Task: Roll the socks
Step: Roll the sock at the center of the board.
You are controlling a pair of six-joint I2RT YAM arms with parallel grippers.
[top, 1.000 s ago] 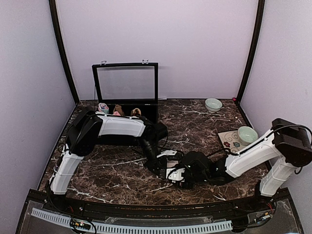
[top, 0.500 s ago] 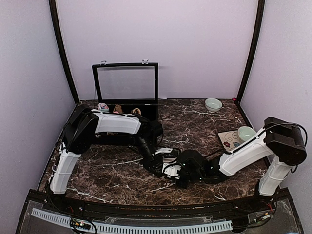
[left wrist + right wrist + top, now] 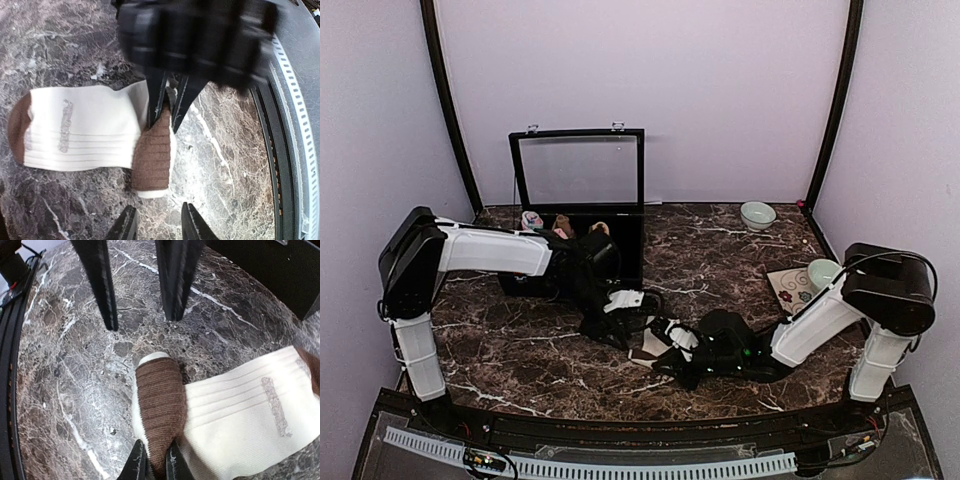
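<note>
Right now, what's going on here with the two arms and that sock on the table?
The right gripper is pinched shut on the brown cuff of the cream sock. The rest of the sock lies flat on the marble table with its brown toe at the far end, so it is barely rolled, if at all. The left gripper is open and empty, hanging just off the cuff end without touching it.
</note>
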